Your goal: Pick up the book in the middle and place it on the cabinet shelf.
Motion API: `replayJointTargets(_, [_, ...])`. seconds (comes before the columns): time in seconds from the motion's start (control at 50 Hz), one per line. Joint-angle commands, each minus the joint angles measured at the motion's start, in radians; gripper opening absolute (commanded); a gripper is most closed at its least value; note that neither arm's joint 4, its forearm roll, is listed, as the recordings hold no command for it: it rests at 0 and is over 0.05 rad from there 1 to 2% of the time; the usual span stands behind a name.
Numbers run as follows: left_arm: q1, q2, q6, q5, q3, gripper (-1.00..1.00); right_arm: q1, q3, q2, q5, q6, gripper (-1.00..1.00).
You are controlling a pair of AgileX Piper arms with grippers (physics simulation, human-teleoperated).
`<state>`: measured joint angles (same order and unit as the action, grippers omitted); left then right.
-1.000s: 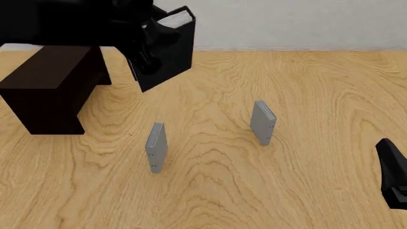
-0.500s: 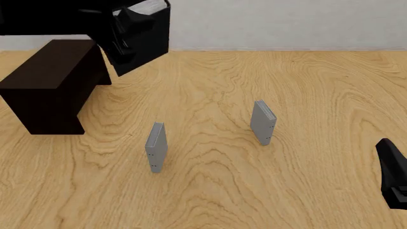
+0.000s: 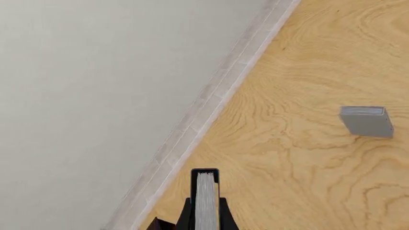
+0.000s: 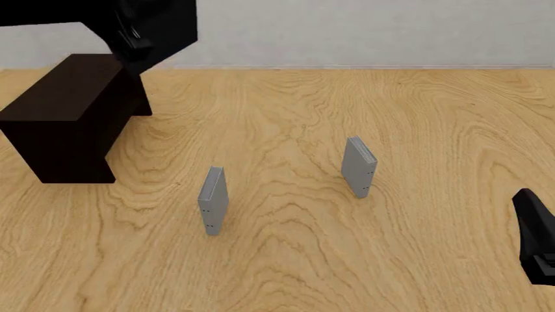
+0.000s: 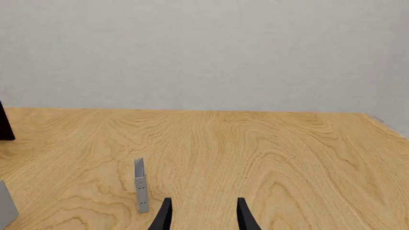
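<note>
Table's far-left: book (image 4: pixel 160 29) top cropped.

bright, even, sharp, faint shadows

Two thin grey books upright on the wooden desk (image 4: pixel 364 97), well apart: left grey book (image 4: pixel 212 200) nearer the camera, right grey book (image 4: pixel 358 166) farther back. Pale grey wall (image 4: pixel 373 29) behind the desk's far edge.

Your front view looks down from behind; the right wrist view faces forward, low, the left one is higher and tilted, both sharing the right grey book (image 4: pixel 358 166) (image 5: pixel 140 186) (image 3: pixel 366 120).
</note>
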<state>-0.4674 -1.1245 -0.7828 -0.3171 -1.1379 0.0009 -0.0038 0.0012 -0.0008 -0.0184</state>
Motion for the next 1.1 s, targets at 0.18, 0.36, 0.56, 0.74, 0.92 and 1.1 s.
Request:
replayJointTargets(0.18, [0.101,0.029,-0.081,0.076,0.009,-1.0,0.0,0.0,0.0,0.0,0.0,1.0])
replayJointTargets(0.36, [0.128,0.042,-0.112,0.076,0.02,-1.0,0.0,0.0,0.0,0.0,0.0,1.0])
replayJointTargets(0.56, [0.165,0.053,-0.14,0.098,0.037,-1.0,0.0,0.0,0.0,0.0,0.0,1.0])
replayJointTargets(0.74, [0.189,0.06,-0.183,0.154,0.064,-1.0,0.0,0.0,0.0,0.0,0.0,1.0])
replayJointTargets(0.92, [0.21,0.064,-0.225,0.197,0.099,-1.0,0.0,0.0,0.0,0.0,0.0,1.0])
replayJointTargets(1.1, [0.232,0.068,-0.252,0.235,0.146,-1.0,0.0,0.0,0.0,0.0,0.0,1.0])
